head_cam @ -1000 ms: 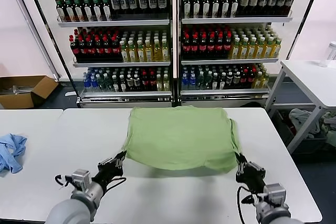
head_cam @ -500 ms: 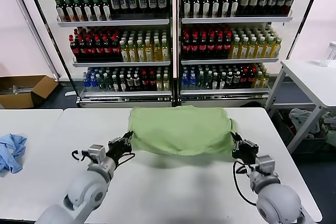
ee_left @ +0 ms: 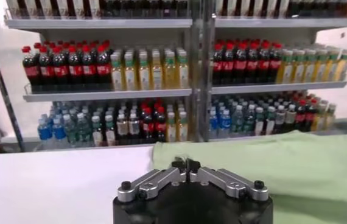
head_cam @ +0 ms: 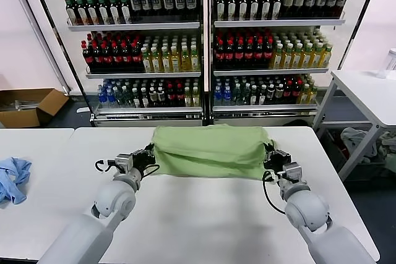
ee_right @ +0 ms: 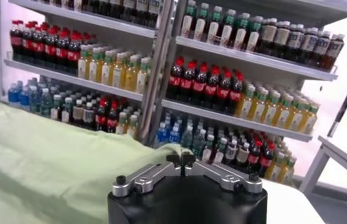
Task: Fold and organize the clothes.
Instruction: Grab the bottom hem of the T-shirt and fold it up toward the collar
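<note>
The light green shirt point(head_cam: 210, 149) lies doubled over at the far middle of the white table point(head_cam: 204, 221). My left gripper point(head_cam: 150, 150) is shut on the shirt's left corner, and my right gripper point(head_cam: 268, 153) is shut on its right corner. The left wrist view has the left gripper point(ee_left: 186, 164) pinching green cloth point(ee_left: 295, 164) at its fingertips. From the right wrist, the right gripper point(ee_right: 181, 158) holds a bunched corner of the shirt point(ee_right: 45, 164). Collar, buttons and chest graphic are hidden.
A small light blue cloth point(head_cam: 12, 177) lies at the table's left edge. Beyond the table stand drink shelves full of bottles point(head_cam: 204, 47). A cardboard box point(head_cam: 28, 106) sits on the floor at left, and a second white table point(head_cam: 371, 91) is at right.
Both grippers have moved away from me toward the table's far side, carrying the shirt's near edge over the rest. The visible green area has become shorter.
</note>
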